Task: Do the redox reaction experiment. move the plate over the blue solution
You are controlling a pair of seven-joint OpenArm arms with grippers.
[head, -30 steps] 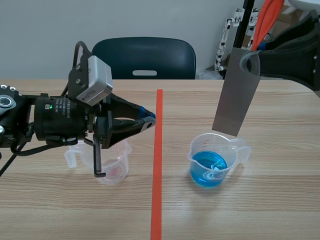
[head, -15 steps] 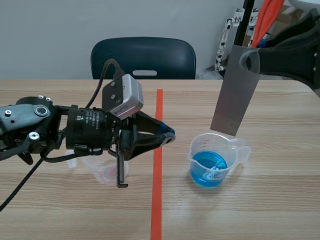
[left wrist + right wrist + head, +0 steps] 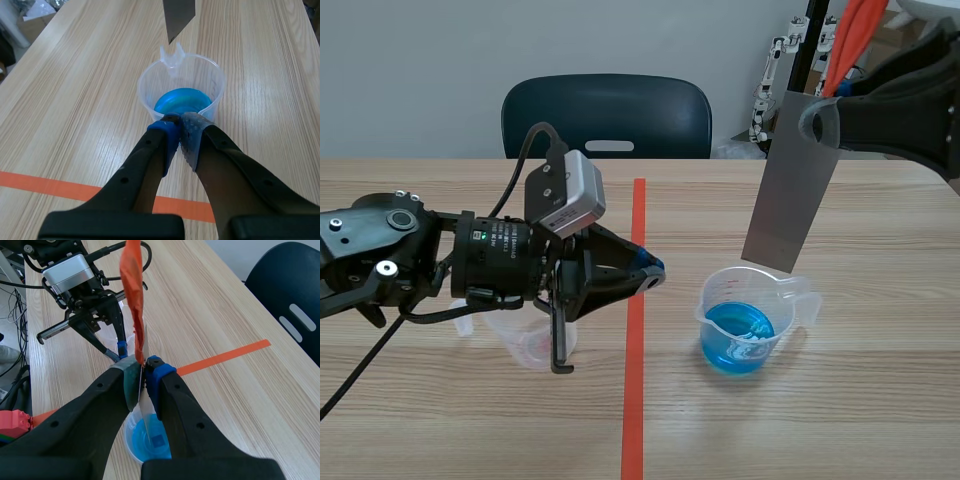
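Plate point(image 3: 177, 17): partly covered by the right claw, top end only. Clear beaker point(image 3: 533, 347): largely hidden behind the left arm point(image 3: 420, 265).

Cup point(image 3: 757, 300) stands on worktop point(image 3: 880, 400), right of tape line point(image 3: 634, 330), with solution point(image 3: 738, 327) in it. Plate point(image 3: 790, 190) hangs nearly upright over cup's far rim, clear of the solution; rim contact unclear. Plate's top end is pinched in right claw point(image 3: 817, 122), which comes in from the right, high up. Left claw point(image 3: 653, 268), fingertips together, sits over tape line, just left of cup, pointing at it. Second cup point(image 3: 535, 345) is left of the line, under left arm. Chair point(image 3: 607, 115) is behind worktop's far edge.
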